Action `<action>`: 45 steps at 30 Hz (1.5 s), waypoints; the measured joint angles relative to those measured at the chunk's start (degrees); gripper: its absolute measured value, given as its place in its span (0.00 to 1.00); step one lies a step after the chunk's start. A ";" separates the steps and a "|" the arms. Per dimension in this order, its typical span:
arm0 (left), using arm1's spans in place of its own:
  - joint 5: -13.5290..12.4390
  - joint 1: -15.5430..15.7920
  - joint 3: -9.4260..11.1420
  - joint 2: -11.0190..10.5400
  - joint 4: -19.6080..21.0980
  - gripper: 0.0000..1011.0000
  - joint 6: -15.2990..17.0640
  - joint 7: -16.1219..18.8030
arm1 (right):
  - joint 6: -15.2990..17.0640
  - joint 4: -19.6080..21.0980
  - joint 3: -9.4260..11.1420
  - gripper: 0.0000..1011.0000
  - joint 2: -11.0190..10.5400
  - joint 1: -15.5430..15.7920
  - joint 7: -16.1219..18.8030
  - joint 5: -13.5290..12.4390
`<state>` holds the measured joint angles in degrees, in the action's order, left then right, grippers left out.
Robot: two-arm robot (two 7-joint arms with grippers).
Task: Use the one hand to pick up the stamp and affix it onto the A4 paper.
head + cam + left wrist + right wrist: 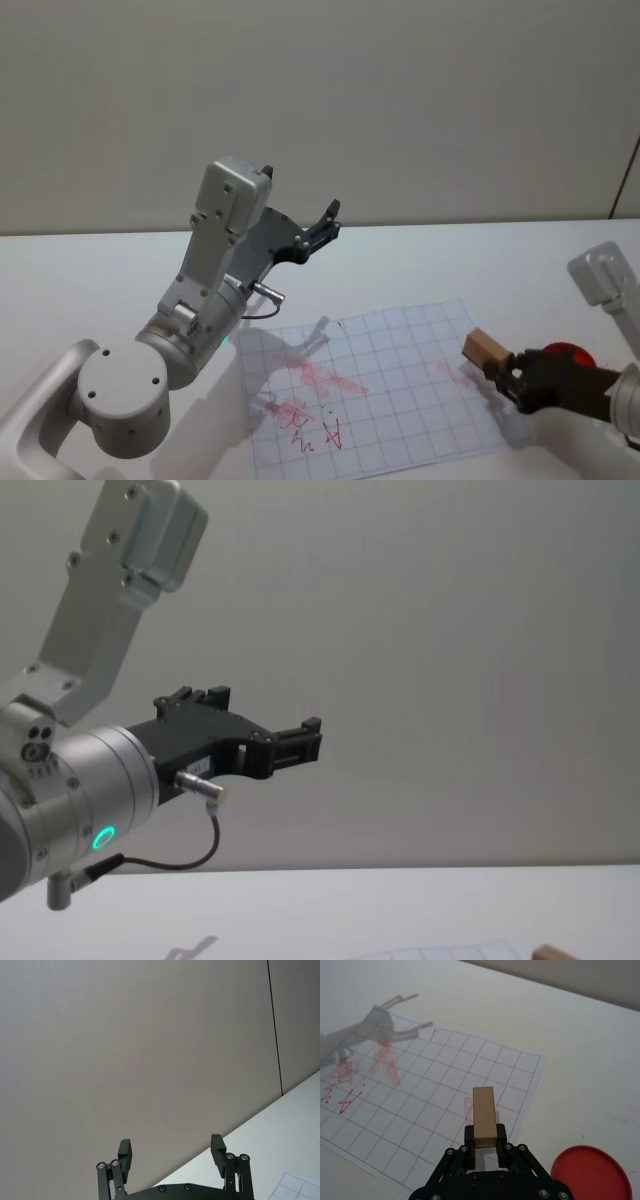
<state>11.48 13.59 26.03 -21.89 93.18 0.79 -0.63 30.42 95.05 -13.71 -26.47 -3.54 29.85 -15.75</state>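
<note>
And the right end effector [507, 372] clamps the stamp [486, 349], long axis pointing ten o'clock, over the three o'clock edge of the paper [380, 385]; left end effector [322, 228] raised, fingers spread.

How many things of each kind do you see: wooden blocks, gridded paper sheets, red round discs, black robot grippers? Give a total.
Light-brown rectangular wooden stamp: 1
White gridded A4 paper sheet: 1
Red round disc: 1
Black grippers: 2, the left gripper open, the right gripper shut on the stamp
Total: 5
</note>
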 joint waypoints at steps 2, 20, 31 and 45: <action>0.00 0.00 0.00 0.00 0.00 0.99 0.00 0.00 | 1.01 -0.18 -0.20 0.21 -0.14 0.09 0.14 0.63; 0.00 0.00 0.00 0.00 0.00 0.99 0.00 0.00 | 3.59 -0.90 -1.42 0.21 -1.41 0.90 1.39 4.64; 0.00 0.00 0.00 0.00 0.00 0.99 0.00 0.00 | 1.63 -1.28 -2.05 0.21 -1.67 1.33 1.53 6.33; 0.00 0.00 0.00 0.00 0.00 0.99 0.00 0.00 | -5.01 -1.67 -2.45 0.21 -0.91 1.22 -1.36 5.86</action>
<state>11.48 13.59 26.02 -21.90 93.18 0.79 -0.63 25.42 93.38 -16.16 -27.38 -2.32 28.50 -9.89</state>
